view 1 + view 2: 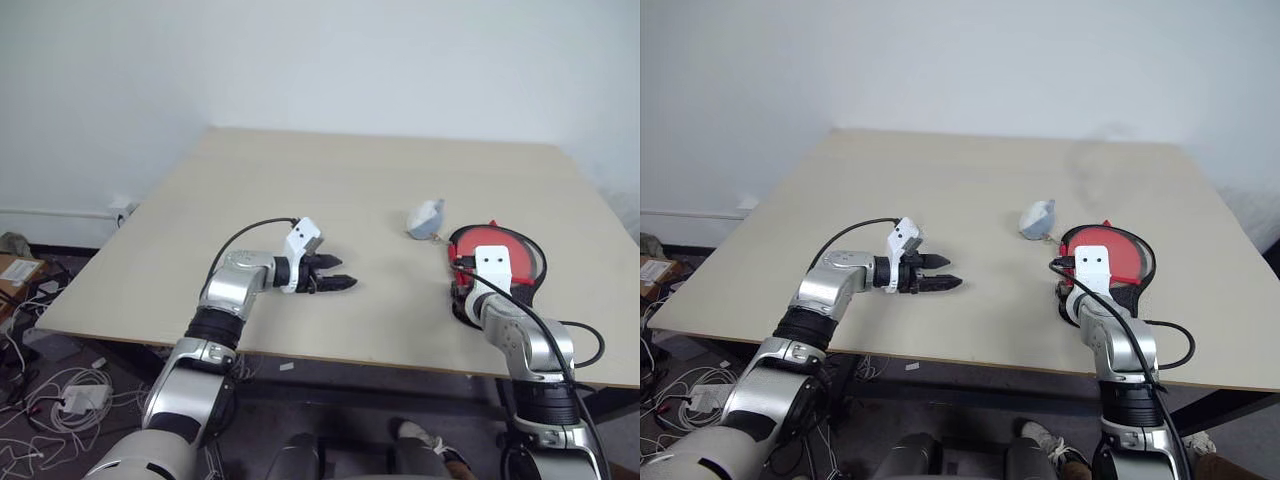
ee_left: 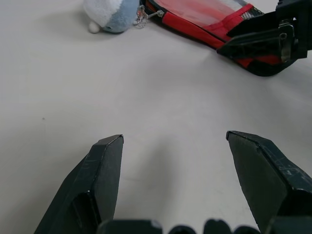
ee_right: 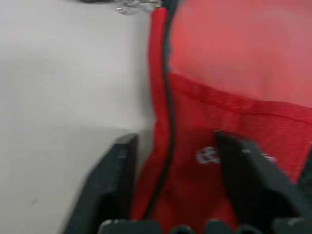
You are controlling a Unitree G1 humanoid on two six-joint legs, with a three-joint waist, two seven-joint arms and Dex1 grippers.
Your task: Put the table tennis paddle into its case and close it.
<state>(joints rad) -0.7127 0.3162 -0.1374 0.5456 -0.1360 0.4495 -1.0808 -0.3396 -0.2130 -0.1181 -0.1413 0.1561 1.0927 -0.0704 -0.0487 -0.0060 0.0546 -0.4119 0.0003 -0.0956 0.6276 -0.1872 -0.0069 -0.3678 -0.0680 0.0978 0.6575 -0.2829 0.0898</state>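
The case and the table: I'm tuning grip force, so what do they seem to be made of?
The case looks like soft woven fabric, red and matte: a stitched seam, black zipper edging and a small white logo show, with a smoother, slightly shiny panel above. The table looks like light wood or laminate, pale beige, smooth and matte; which one is unclear.

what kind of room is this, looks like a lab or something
Probably a robotics lab or test room, not a home. A plain light wooden table stands against a bare white wall, and loose cables and a power adapter lie on the floor beside it. The red case lies on the table.
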